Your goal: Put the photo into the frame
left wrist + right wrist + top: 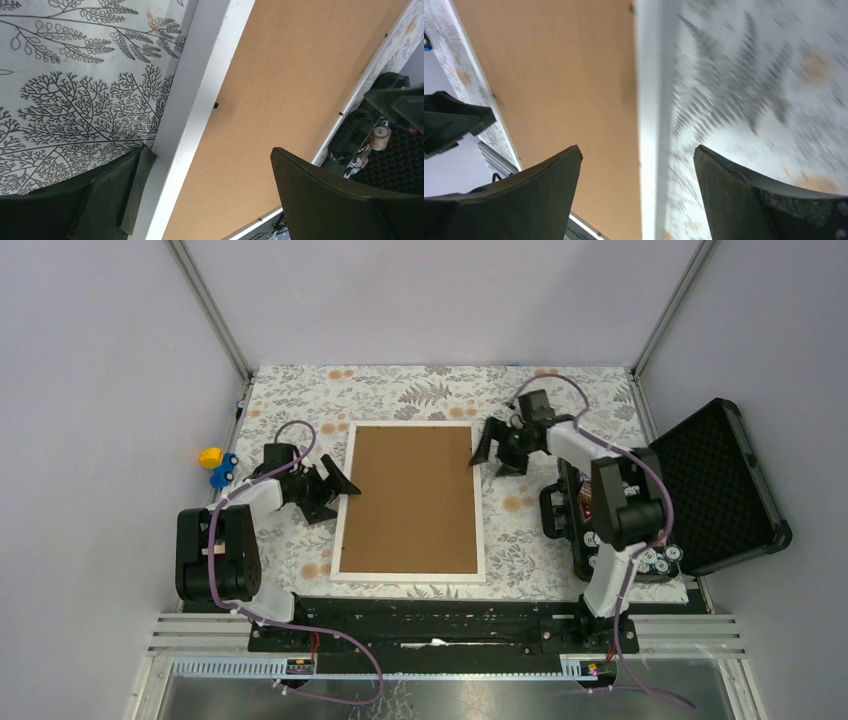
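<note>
The large thin white rectangular picture frame (478,502) lies on the flowery counter (590,400) between the left end effector (335,498) and right end effector (497,458). A plain brown backing board (412,498) fills it. No photo shows; I think it is underneath, so the job looks nearly done.

Left wrist: the left end effector (210,155) is wide open over the frame's edge.

Right wrist: the right end effector (638,152) is the same.

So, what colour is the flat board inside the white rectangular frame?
The board is plain brown; top view.

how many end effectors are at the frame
2. The left end effector, open, straddles the left edge of the frame; the right end effector, open, straddles its right edge near the far corner.
</note>
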Robot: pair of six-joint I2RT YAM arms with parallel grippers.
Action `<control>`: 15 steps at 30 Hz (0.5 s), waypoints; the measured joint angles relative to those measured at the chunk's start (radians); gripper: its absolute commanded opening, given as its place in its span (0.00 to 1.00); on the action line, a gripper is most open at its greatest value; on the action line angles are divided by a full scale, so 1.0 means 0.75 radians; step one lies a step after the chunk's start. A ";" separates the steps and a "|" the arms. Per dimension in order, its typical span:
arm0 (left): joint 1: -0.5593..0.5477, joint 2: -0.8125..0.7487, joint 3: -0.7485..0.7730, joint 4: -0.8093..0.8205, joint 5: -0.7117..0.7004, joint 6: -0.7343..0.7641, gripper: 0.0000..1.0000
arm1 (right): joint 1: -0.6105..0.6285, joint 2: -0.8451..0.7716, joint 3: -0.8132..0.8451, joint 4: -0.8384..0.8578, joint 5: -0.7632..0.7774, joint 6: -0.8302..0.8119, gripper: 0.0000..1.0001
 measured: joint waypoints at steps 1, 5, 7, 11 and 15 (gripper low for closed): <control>-0.001 0.003 0.014 -0.025 0.001 0.015 0.99 | -0.026 -0.053 -0.063 0.009 -0.001 -0.011 0.82; -0.001 0.024 0.065 -0.073 -0.001 0.068 0.99 | -0.094 -0.243 -0.309 0.017 -0.040 -0.041 0.59; -0.001 0.040 0.084 -0.083 -0.001 0.092 0.99 | -0.093 -0.273 -0.386 0.027 -0.070 -0.054 0.55; -0.001 0.074 0.098 -0.102 -0.001 0.122 0.99 | -0.080 -0.247 -0.455 0.068 -0.132 -0.072 0.51; 0.001 0.081 0.101 -0.103 0.014 0.129 0.99 | -0.078 -0.206 -0.464 0.132 -0.184 -0.074 0.50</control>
